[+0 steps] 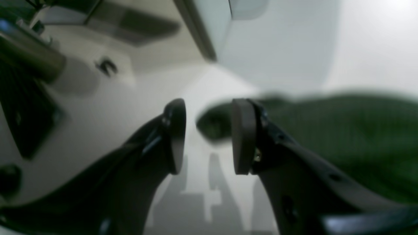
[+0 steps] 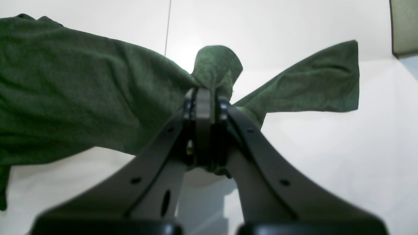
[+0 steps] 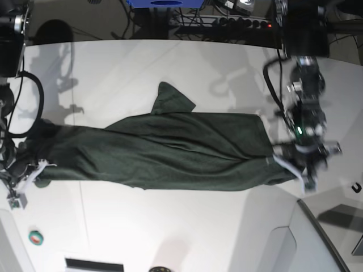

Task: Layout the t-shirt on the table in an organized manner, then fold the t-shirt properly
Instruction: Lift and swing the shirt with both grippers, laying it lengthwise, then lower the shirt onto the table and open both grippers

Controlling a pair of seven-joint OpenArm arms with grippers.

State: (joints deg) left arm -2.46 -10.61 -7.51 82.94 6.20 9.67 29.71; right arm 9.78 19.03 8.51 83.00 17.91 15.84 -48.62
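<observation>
The dark green t-shirt (image 3: 170,153) lies stretched in a long band across the white table (image 3: 142,73), with one sleeve (image 3: 170,99) poking toward the far side. My right gripper (image 3: 25,175) is at the shirt's left end. In the right wrist view it (image 2: 207,98) is shut on a bunched fold of the t-shirt (image 2: 81,91), and a sleeve (image 2: 320,81) spreads out beyond. My left gripper (image 3: 303,170) is at the shirt's right end. In the left wrist view it (image 1: 209,137) stands open with nothing between its pads, and the t-shirt (image 1: 343,130) lies just past it.
A grey angled panel (image 3: 317,238) sits at the near right corner of the table, close to my left arm. A small round green and red object (image 3: 36,238) lies near the front left. Cables and a power strip (image 3: 244,22) run behind the far edge.
</observation>
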